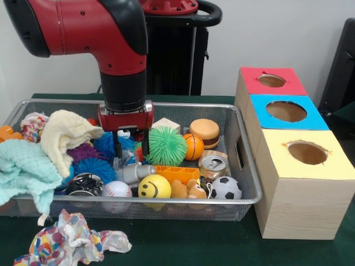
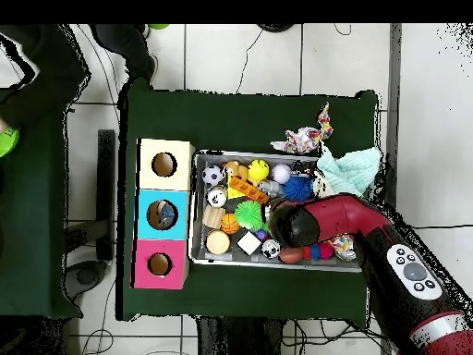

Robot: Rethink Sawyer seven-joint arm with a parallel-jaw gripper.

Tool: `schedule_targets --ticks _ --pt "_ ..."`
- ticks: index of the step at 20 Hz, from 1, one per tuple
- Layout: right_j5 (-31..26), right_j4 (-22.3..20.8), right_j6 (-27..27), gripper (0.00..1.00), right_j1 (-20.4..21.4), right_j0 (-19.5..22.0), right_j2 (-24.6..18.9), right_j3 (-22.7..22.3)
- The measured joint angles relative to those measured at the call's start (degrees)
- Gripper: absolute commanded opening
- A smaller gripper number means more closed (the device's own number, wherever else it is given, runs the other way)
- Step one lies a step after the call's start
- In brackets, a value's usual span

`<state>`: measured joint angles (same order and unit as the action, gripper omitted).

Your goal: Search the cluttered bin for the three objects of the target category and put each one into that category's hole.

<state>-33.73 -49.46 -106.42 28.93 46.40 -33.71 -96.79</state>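
My gripper (image 1: pixel 131 151) hangs inside the wire bin (image 1: pixel 250 166), left of a green spiky ball (image 1: pixel 166 145). Its two fingers stand apart, open, with their tips down among a blue tassel ball (image 1: pixel 105 145) and small white clutter. I see nothing clamped between them. Around it lie an orange basketball (image 1: pixel 193 146), a yellow smiley ball (image 1: pixel 154 187), a baseball (image 1: pixel 116 190) and a soccer ball (image 1: pixel 226 188). In the overhead view the arm (image 2: pixel 333 222) covers the gripper; the green ball (image 2: pixel 248 214) shows beside it.
Right of the bin stand three wooden boxes with round holes: red (image 1: pixel 272 81), blue (image 1: pixel 286 111), yellow (image 1: pixel 307 152). The bin also holds a burger toy (image 1: pixel 204 132), a can (image 1: pixel 213 165), an orange block (image 1: pixel 176 173) and cloths (image 1: pixel 66 136). Crumpled colourful paper (image 1: pixel 69 241) lies before the bin.
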Motion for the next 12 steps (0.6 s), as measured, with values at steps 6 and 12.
schedule_targets --ticks 6,12 --pt "0.0 0.0 0.0 1.0 -0.8 0.0 0.2 0.1" --pt "0.5 -0.6 0.0 1.0 -1.4 -0.1 0.5 0.6"
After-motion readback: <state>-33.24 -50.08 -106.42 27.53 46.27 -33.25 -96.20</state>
